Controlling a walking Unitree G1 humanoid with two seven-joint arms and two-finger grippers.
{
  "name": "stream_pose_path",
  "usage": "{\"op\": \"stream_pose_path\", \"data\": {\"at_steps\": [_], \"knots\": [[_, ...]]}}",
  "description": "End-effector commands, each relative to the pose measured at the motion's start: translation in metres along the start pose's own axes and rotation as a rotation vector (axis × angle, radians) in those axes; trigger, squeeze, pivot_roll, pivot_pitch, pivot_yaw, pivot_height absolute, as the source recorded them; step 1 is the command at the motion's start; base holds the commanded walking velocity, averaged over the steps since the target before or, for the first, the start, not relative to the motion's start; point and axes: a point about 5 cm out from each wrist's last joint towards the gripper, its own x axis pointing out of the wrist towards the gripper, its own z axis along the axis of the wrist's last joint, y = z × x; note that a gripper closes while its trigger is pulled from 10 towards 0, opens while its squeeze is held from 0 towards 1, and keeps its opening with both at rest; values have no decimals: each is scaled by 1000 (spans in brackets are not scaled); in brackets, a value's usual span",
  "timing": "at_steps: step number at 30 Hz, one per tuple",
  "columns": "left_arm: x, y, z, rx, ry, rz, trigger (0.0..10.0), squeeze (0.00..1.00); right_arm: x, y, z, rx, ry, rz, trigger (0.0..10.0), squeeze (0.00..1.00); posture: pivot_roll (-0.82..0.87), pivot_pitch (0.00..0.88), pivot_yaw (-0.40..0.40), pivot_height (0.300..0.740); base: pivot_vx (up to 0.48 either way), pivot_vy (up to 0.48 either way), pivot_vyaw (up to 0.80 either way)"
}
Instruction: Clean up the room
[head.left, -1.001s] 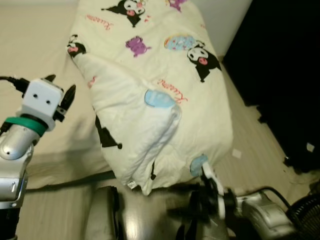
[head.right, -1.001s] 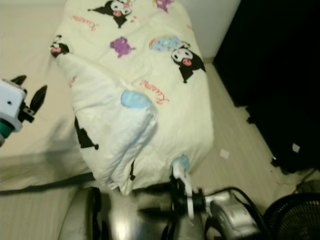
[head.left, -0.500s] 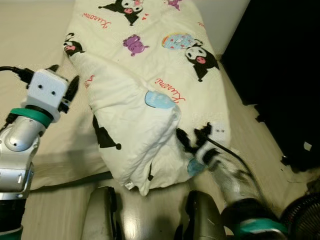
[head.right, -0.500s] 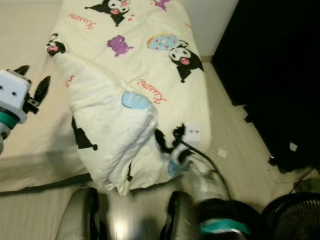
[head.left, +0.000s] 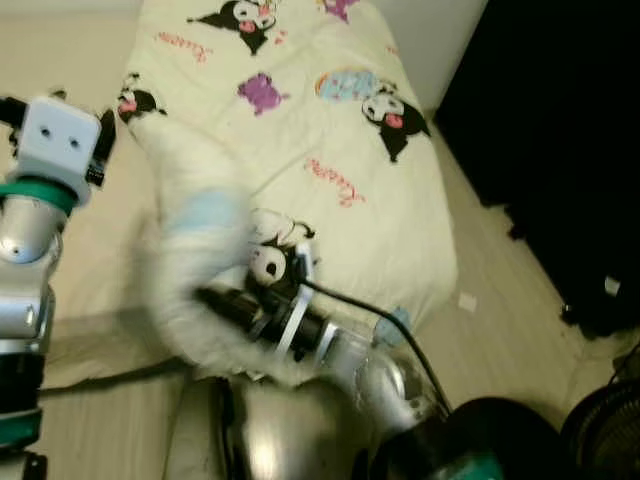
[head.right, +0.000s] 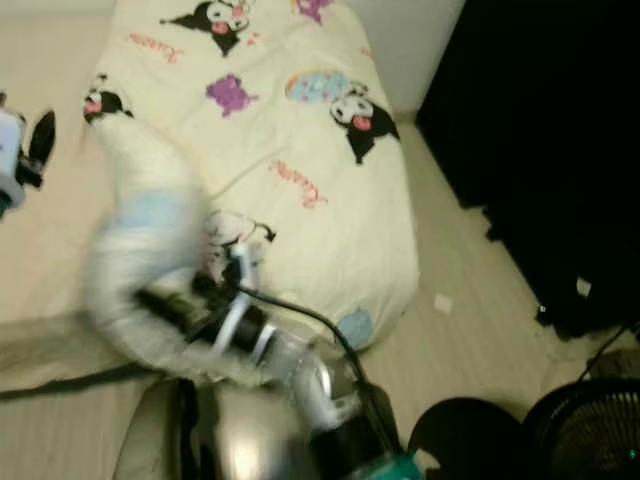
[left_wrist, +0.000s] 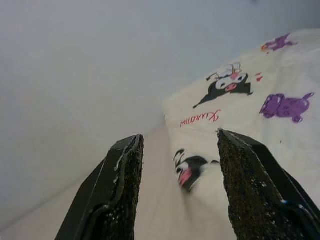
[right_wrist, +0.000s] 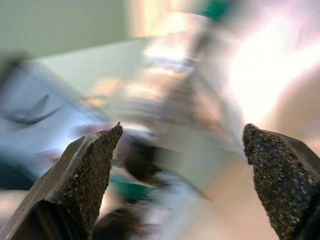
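Cartoon-print blanket (head.left: 330, 150) spread over the bed (head.left: 70, 230), folded edge blurred.
Right gripper (head.left: 215, 300) at 7 o'clock against the fold, fingers spread wide; left gripper (left_wrist: 177, 195) at 10 o'clock, fingers released.

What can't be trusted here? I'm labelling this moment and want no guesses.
- Folded part of the blanket: motion-blurred in both eye views.
- Right gripper: whether it touches the blanket is smeared.
- Right wrist view: blurred beyond its fingers.
- Fan: cut off by the frame corner.
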Motion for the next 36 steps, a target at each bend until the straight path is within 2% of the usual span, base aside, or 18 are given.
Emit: {"op": "stream_pose_path", "data": {"at_steps": [1,2,4,5,6,8,11,12,13,17,20,25,28,29,30,31,33,36], "knots": [[-2,-5,-7,2,17,-32,10000,0,-16,0,5,35,-53,0,10000,0,159,119,-3,561,0,0,0],[-2,-5,-7,2,17,-32,10000,0,-16,0,5,35,-53,0,10000,0,159,119,-3,561,0,0,0],[0,-15,-5,-24,3,-70,10000,0,-50,-19,10,-36,-35,-166,10000,0,146,118,-4,561,0,0,0],[0,-15,-5,-24,3,-70,10000,0,-50,-19,10,-36,-35,-166,10000,0,146,118,-4,561,0,0,0],[2,-23,-3,-43,-6,-114,10000,0,-67,-30,10,-86,-16,-270,10000,0,139,118,-6,561,0,0,0],[2,-23,-3,-43,-6,-114,10000,0,-67,-30,10,-86,-16,-270,10000,0,139,118,-6,561,0,0,0],[-4,-60,-1,-125,3,-347,10000,0,-119,-60,22,-248,-22,-699,10000,0,118,119,-1,561,0,0,0],[-4,-60,-1,-125,3,-347,10000,0,-119,-60,22,-248,-22,-699,10000,0,118,119,-1,561,0,0,0],[-10,-72,-9,-125,45,-402,10000,0,-135,-66,33,-275,-81,-841,10000,0,109,124,4,561,0,0,0],[-20,-86,-29,-95,135,-438,10000,0,-157,-72,51,-305,-201,-1035,10000,0,109,124,4,561,0,0,0],[-44,-90,-81,53,353,-380,10000,0,-183,-73,69,-337,-339,-1217,10000,0,106,128,2,561,0,0,0],[-72,-78,-126,168,543,-297,10000,0,-196,-71,74,-349,-397,-1286,10000,0,102,127,-7,561,0,0,0],[-98,-71,-153,110,700,-249,10000,0,-201,-71,72,-352,-412,-1309,10000,0,102,127,-10,561,0,0,0],[-98,-71,-153,110,700,-249,10000,0,-201,-71,72,-352,-412,-1309,10000,0,102,127,-10,561,0,0,0],[-116,-73,-164,39,797,-231,10000,0,-203,-72,69,-350,-413,-1319,10000,0,105,127,-14,561,0,0,0],[-116,-73,-164,39,797,-231,10000,0,-203,-72,69,-350,-413,-1319,10000,0,105,127,-14,561,0,0,0],[-158,-86,-181,-106,1045,-245,10000,0,-207,-74,63,-348,-411,-1360,10000,0,110,126,-14,561,0,0,0],[-186,-98,-183,-127,1139,-308,10000,0,-210,-76,60,-347,-412,-1388,10000,0,110,124,-12,561,0,0,0]]}}
